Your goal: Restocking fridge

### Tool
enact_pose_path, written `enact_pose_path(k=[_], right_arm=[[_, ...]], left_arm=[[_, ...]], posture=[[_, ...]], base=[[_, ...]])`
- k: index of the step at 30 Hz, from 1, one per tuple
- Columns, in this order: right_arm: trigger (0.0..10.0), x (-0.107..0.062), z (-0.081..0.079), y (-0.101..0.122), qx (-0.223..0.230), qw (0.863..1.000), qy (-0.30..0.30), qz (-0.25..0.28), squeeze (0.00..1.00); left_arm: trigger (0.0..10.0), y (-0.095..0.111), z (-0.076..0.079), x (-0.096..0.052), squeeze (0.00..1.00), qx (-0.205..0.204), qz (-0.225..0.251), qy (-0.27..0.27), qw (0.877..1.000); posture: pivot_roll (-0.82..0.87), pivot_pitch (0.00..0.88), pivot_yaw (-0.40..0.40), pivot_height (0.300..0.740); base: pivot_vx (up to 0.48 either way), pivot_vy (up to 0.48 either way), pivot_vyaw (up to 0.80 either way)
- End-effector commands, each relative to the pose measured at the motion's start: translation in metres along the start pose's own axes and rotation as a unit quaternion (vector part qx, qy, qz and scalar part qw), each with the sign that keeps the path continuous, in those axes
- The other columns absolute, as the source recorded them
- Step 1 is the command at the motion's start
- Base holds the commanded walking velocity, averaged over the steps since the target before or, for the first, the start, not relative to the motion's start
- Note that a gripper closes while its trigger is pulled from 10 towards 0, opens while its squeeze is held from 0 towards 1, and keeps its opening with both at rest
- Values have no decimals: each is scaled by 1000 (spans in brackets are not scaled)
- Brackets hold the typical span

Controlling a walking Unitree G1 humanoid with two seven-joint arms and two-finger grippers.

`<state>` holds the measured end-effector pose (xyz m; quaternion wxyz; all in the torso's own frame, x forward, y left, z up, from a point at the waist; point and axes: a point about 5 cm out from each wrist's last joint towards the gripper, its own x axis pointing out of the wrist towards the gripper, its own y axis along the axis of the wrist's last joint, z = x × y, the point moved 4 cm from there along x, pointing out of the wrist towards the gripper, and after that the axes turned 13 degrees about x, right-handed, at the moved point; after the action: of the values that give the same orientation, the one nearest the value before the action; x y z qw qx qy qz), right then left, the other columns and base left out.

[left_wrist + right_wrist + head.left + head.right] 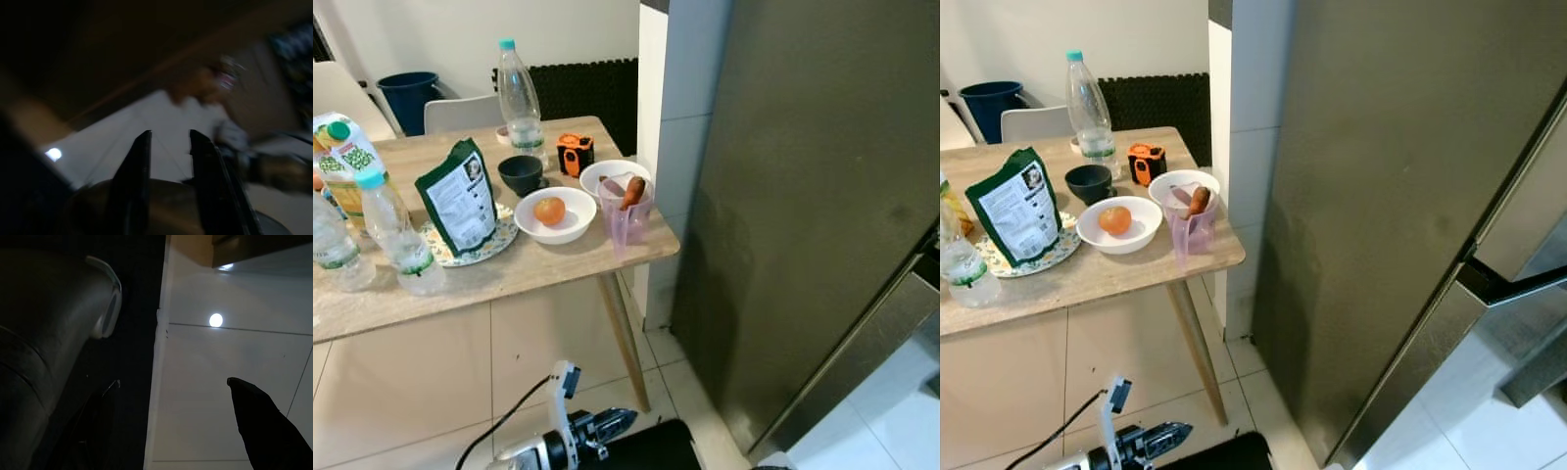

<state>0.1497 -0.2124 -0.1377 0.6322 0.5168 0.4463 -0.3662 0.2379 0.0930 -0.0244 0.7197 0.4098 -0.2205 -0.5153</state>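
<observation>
We note a light wooden table (538, 269) on pale floor tiles (431, 372), white wall (460, 29) behind, white chair (460, 113), blue bin (408, 95), dark ribbed panel (587, 88).

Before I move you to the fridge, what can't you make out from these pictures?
- Fridge contents: door shut, both eye views.
- Juice carton: cut off by the left eye view's left edge.
- Pouch label: print too small.
- Left gripper: left wrist view blurred and dark; fingers apart, surroundings unclear.
- Right gripper: right wrist view shows one finger; the other hidden in dark shadow.
</observation>
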Motion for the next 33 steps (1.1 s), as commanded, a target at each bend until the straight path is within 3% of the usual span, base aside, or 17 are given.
enact_pose_path(k=[1, 4, 8, 12, 17, 21, 22, 26, 28, 29, 30, 31, 32, 33], right_arm=[[10000, 0, -1, -1, 0, 1000, 0, -1, 0], [10000, 0, -2, -1, 1, 1000, 0, 0, 0], [10000, 0, -2, 0, 0, 1000, 1, 0, 0], [10000, 0, -2, 2, -1, 1000, 1, 0, 0], [10000, 0, 2, 3, -2, 1000, -1, 0, 0], [10000, 0, 2, 0, -3, 1000, -2, 0, 0], [10000, 0, 1, 1, -4, 1000, -1, 1, 0], [10000, 0, -1, 2, -4, 1000, 1, 2, 0], [10000, 1, -3, 3, -4, 1000, 4, 3, 0], [10000, 1, -5, 3, -5, 1000, 6, 4, 0], [10000, 1, -6, 3, -4, 1000, 8, 3, 0], [10000, 1, -7, 3, -4, 1000, 9, 3, 0], [10000, 1, -8, 3, -3, 1000, 9, 3, 0], [10000, 1, -8, 3, -3, 1000, 9, 3, 0]], left_arm=[[10000, 6, 12, 10, 1000, 15, 0, -58, 998], [10000, 16, 24, 17, 1000, 40, 3, -118, 992], [10000, 23, 33, 22, 1000, 60, 7, -153, 986], [10000, 43, 51, 28, 1000, 106, 18, -216, 971], [10000, 60, 57, 34, 1000, 145, 32, -223, 963], [10000, 98, 56, 50, 1000, 216, 83, -174, 957], [10000, 116, 49, 58, 1000, 241, 108, -123, 956], [10000, 135, 42, 65, 1000, 267, 130, -61, 953], [10000, 154, 33, 70, 1000, 297, 151, 14, 943], [10000, 163, 27, 71, 1000, 286, 167, 49, 942], [10000, 172, 25, 73, 1000, 303, 182, 83, 932], [10000, 177, 25, 75, 925, 307, 190, 102, 927], [10000, 181, 26, 77, 533, 311, 200, 115, 922], [10000, 181, 26, 77, 533, 311, 200, 115, 922]], posture=[[-12, 15, -28, 740], [-12, 15, -28, 740], [-12, 17, -30, 740], [-16, 17, -32, 740], [-18, 13, -33, 740], [-18, 12, -34, 740], [-18, 12, -34, 740], [-18, 17, -31, 740], [-15, 20, -29, 740], [-15, 20, -29, 740], [-15, 25, -23, 740], [-15, 25, -23, 740], [-17, 33, -21, 740], [-17, 33, -21, 740]], base=[[0, 0, 0], [0, 0, 0], [0, 0, 0], [0, 0, 0], [0, 0, 0], [0, 0, 0], [0, 0, 0], [0, 0, 0], [0, 0, 0], [0, 0, 0], [0, 0, 0], [0, 0, 0], [0, 0, 0], [0, 0, 0]])
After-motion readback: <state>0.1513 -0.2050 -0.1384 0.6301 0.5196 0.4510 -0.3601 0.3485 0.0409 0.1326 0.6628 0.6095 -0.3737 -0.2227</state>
